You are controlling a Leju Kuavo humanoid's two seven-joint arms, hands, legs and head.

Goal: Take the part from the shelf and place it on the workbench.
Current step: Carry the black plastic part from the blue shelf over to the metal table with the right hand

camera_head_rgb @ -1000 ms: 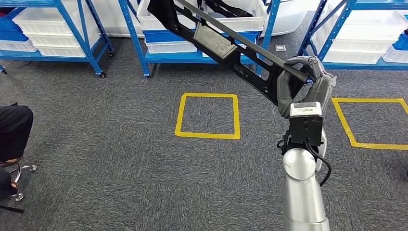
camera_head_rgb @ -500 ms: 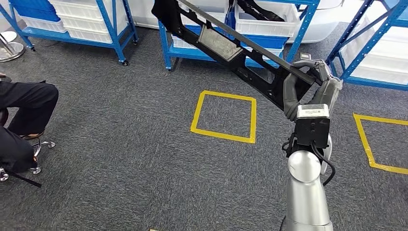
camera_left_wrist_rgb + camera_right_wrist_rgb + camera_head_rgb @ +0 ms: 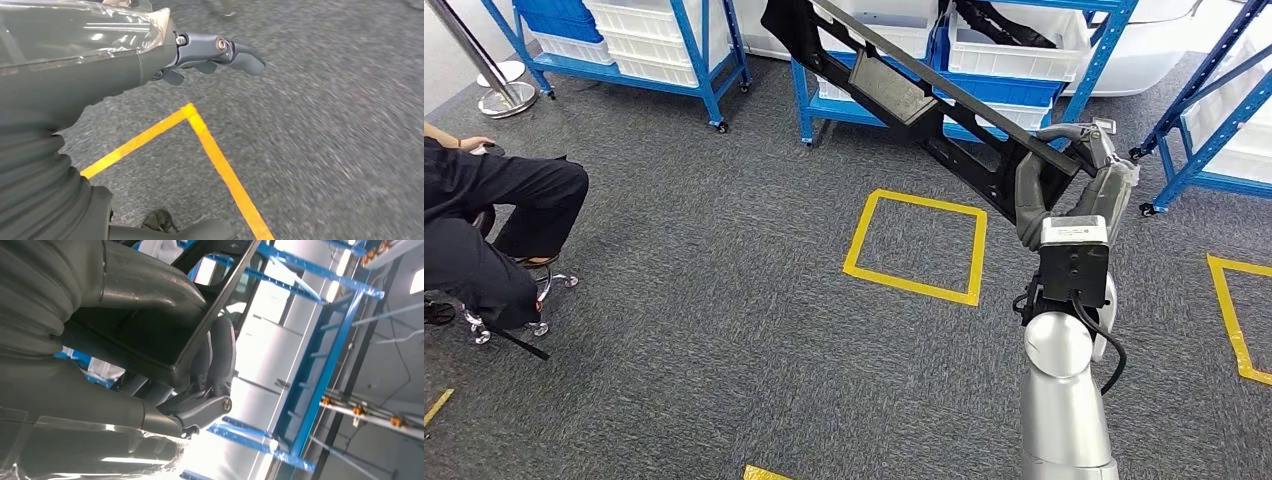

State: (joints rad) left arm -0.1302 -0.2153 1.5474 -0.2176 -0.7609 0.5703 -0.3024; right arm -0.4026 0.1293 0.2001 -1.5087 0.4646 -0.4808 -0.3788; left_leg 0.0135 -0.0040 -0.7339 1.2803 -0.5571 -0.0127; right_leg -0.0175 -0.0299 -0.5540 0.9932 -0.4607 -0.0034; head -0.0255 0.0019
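While the right robot hand [image 3: 1069,175] clamps the black part [image 3: 904,85], the left robot hand [image 3: 200,52] seems empty, fingers apart.

Grey carpet [image 3: 724,330] with a yellow taped square [image 3: 916,245] left of the robot hand [image 3: 1074,185]; blue racks [image 3: 704,50] holding white bins [image 3: 639,30] stand beyond.

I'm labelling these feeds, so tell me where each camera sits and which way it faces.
Head view: high on the body, looking down at carpet, blue shelves, a seated person; right hand holds the long black part.
Left wrist view: behind the left hand, facing carpet and yellow tape.
Right wrist view: behind the right hand, facing shelving.
Head and right wrist views share the part.
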